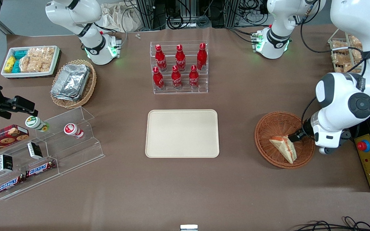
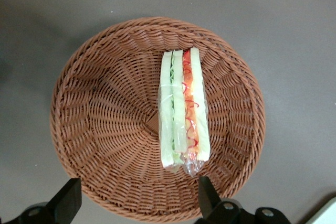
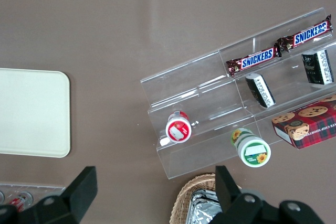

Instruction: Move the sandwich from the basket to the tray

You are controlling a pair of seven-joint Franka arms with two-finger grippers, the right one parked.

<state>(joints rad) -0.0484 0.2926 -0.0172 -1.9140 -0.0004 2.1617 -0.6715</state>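
The sandwich, a wrapped wedge of white bread with green and orange-red layers, lies in the round reddish-brown basket at the working arm's end of the table. My gripper hangs over the basket's rim, open wide. Nothing is between its fingers. The fingertips are well above the sandwich without holding it. The cream tray lies flat at the table's middle, toward the parked arm from the basket.
A clear rack of red bottles stands farther from the front camera than the tray. A control box with a red button sits close beside the basket. An acrylic snack stand and a foil-filled oval basket lie toward the parked arm's end.
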